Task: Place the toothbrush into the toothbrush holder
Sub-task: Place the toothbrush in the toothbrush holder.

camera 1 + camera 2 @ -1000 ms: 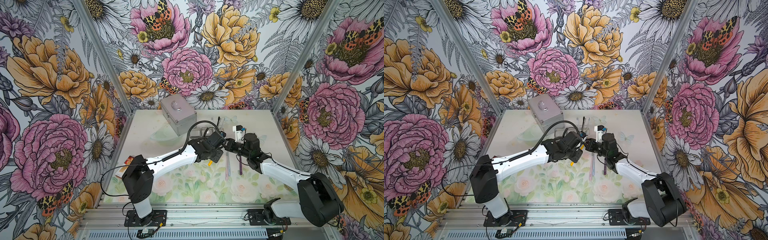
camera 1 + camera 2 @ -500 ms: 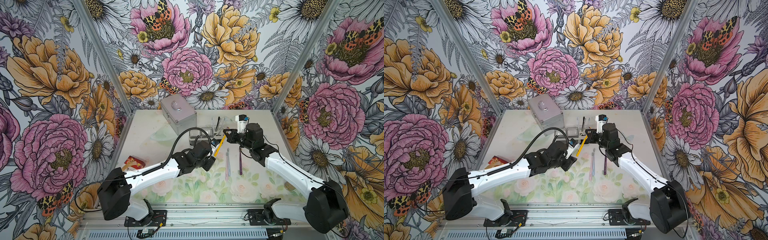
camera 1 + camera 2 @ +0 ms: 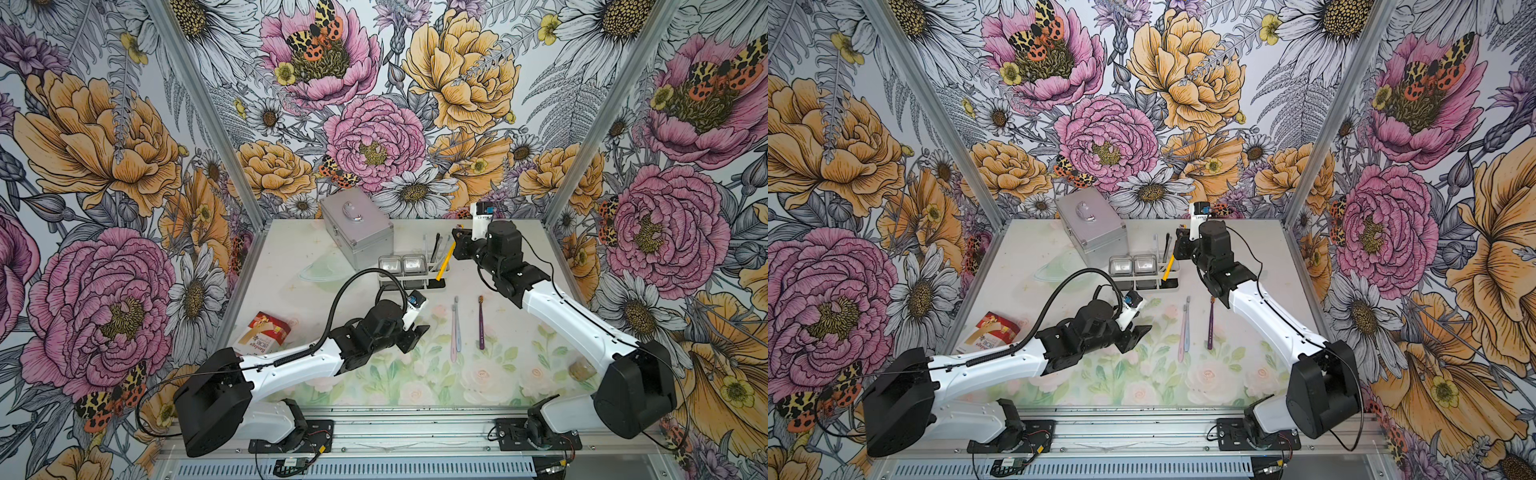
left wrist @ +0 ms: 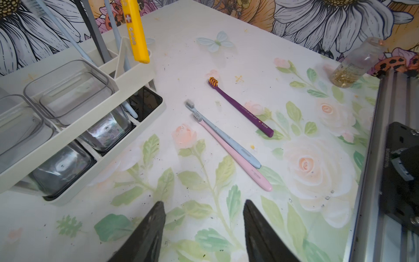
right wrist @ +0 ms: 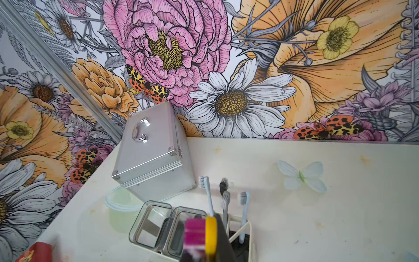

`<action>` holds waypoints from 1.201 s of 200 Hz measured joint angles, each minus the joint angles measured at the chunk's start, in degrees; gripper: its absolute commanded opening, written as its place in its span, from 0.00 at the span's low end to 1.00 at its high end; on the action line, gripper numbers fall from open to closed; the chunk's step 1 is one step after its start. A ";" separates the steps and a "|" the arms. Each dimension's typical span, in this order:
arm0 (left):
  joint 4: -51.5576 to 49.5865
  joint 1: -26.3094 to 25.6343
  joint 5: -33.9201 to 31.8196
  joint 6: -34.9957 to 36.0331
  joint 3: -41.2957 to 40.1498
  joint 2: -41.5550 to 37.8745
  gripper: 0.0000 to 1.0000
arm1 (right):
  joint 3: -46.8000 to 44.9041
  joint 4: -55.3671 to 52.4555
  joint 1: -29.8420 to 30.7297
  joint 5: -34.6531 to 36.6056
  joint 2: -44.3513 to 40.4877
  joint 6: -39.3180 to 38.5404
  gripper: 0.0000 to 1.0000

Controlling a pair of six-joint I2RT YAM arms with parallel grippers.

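on my screen the right gripper (image 3: 458,244) is clamped tight on the head end of the yellow toothbrush (image 3: 445,262), up at the far side of the table (image 3: 291,257). the brush hangs tilted, handle end down, at the end compartment of the toothbrush holder (image 4: 136,79). from the left wrist view the yellow tip sits right at that compartment's outer rim; i cannot tell whether it is inside the slot or just over the edge. several other brushes stand upright in the same compartment, and the two clear cups (image 4: 68,90) beside it hold nothing.

my left gripper (image 4: 204,202) hovers low over the floral table with its jaws spread well apart and nothing between them. just ahead of it lie three brushes flat on the table: a pink toothbrush (image 4: 235,154) and a pale blue toothbrush (image 4: 222,133) touching side by side, and a purple toothbrush (image 4: 240,106) a little apart from them.

a silver metal case (image 3: 357,232) stands just behind the holder, a red bandage box (image 3: 264,332) lies near the left arm, and a small bottle (image 4: 353,63) is by the right arm's base.
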 measured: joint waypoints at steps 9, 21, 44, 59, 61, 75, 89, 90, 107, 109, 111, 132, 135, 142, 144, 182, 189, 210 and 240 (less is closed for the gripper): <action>1.14 0.31 -0.02 -0.11 -0.68 0.00 0.57 | 0.04 0.44 0.11 0.66 0.79 -0.83 0.00; 2.54 0.44 -0.07 -0.55 -1.55 0.00 0.57 | 0.07 1.25 0.15 1.20 1.77 -1.88 0.00; 4.50 0.44 -0.17 -1.38 -2.54 0.26 0.58 | 1.11 3.34 0.26 1.22 4.02 -3.98 0.00; 5.68 0.44 -0.20 -1.81 -2.84 0.52 0.58 | 2.16 4.35 0.35 1.20 5.51 -4.94 0.00; 5.81 0.44 -0.20 -1.92 -2.89 0.55 0.58 | 2.27 4.48 0.35 1.22 5.68 -5.01 0.00; 6.69 0.44 -0.24 -2.40 -3.13 0.81 0.60 | 3.04 4.92 0.37 1.20 6.58 -5.77 0.00; 7.10 0.44 -0.37 -2.82 -3.45 0.96 0.62 | 3.93 5.05 0.61 1.33 7.45 -6.03 0.00; 7.13 0.44 -0.39 -2.84 -3.50 0.96 0.62 | 4.04 5.05 0.61 1.42 7.56 -6.05 0.00; 7.43 0.46 -0.72 -3.02 -3.80 0.98 0.63 | 5.01 5.40 0.63 1.44 8.70 -6.25 0.00; 7.48 0.48 -0.76 -3.02 -3.82 0.98 0.63 | 5.01 5.57 0.63 1.42 8.83 -6.25 0.00; 7.52 0.50 -0.81 -3.04 -3.85 0.98 0.63 | 5.03 5.75 0.63 1.44 8.92 -6.27 0.00; 8.07 0.55 -1.11 -3.06 -4.13 0.96 0.63 | 5.20 6.60 0.72 1.40 9.99 -6.40 0.00; 8.15 0.55 -1.14 -3.06 -4.20 0.96 0.63 | 5.25 6.67 0.74 1.42 10.21 -6.38 0.00; 8.20 0.61 -1.18 -3.06 -4.35 0.98 0.63 | 5.51 6.78 0.85 1.46 10.75 -6.36 0.00; 8.17 0.61 -1.20 -3.06 -4.37 0.96 0.63 | 5.62 6.78 0.85 1.51 10.93 -6.36 0.00; 8.20 0.81 -1.33 -3.85 -4.66 0.96 0.64 | 6.82 7.23 1.01 2.16 13.40 -6.14 0.00; 8.20 0.81 -1.33 -3.91 -4.66 0.96 0.63 | 6.86 7.26 1.09 2.36 13.40 -6.14 0.00; 8.20 0.81 -1.33 -3.93 -4.68 0.98 0.64 | 7.17 7.54 1.29 2.99 13.70 -6.14 0.00; 8.24 0.87 -1.33 -3.93 -4.68 1.20 0.64 | 7.48 8.37 1.38 3.98 15.10 -6.16 0.00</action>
